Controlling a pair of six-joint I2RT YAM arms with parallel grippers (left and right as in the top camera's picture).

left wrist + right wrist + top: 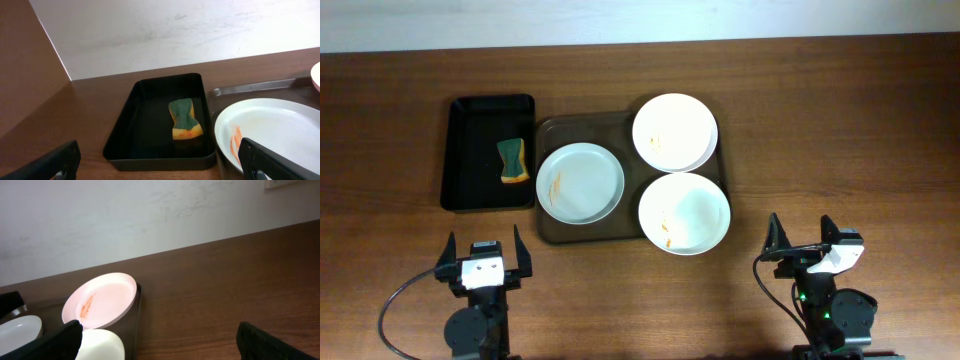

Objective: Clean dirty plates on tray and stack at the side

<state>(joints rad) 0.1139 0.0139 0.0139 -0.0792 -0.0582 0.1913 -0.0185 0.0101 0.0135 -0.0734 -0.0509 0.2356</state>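
While my left gripper (484, 258) and right gripper (802, 240) are wide open and hold nothing, I see the three plates (580, 182) on the tray (570, 128), out past my fingers (520, 256), well apart from them.

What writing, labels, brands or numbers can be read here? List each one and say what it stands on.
None can be read.
The plates, the tray, the smaller black tray and the sponge bear no print.
The left gripper and right gripper show no legible marking in any view.
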